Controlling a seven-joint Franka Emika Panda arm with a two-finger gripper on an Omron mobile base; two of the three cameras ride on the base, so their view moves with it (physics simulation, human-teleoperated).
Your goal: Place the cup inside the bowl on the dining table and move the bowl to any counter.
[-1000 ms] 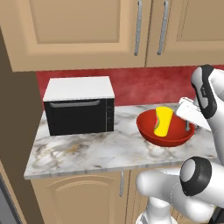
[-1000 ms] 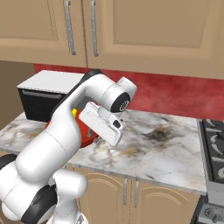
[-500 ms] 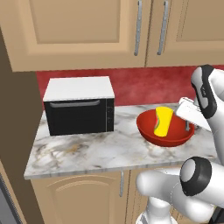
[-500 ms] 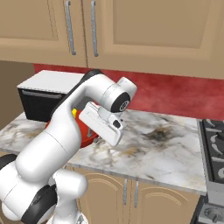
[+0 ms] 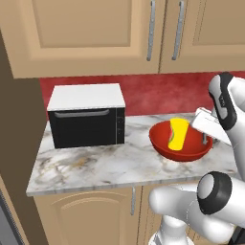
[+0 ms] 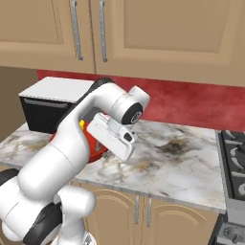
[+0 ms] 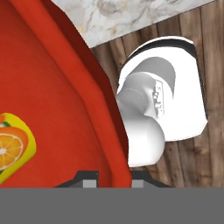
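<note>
Tan wall cabinets and a red backsplash are seen behind a marble-topped counter (image 5: 95,167), on which a black microwave (image 5: 86,122) stands to the left. Just to the right of the microwave, apart from it, the red bowl (image 5: 160,139) rests on the counter, well back from the front edge. The yellow cup (image 5: 179,134) lies tilted inside the bowl; an orange-slice print is seen on it in the hand view.

The gripper (image 7: 113,177) is clamped on the bowl's rim at the side nearest the robot's right, one dark fingertip inside the red wall and one outside it. The bowl's body therefore lies to the gripper's left, toward the microwave.

The bowl is judged to be already set down, but the coming move would be a nudge of the bowl, lower down, with the gripper still clamped on the rim.
</note>
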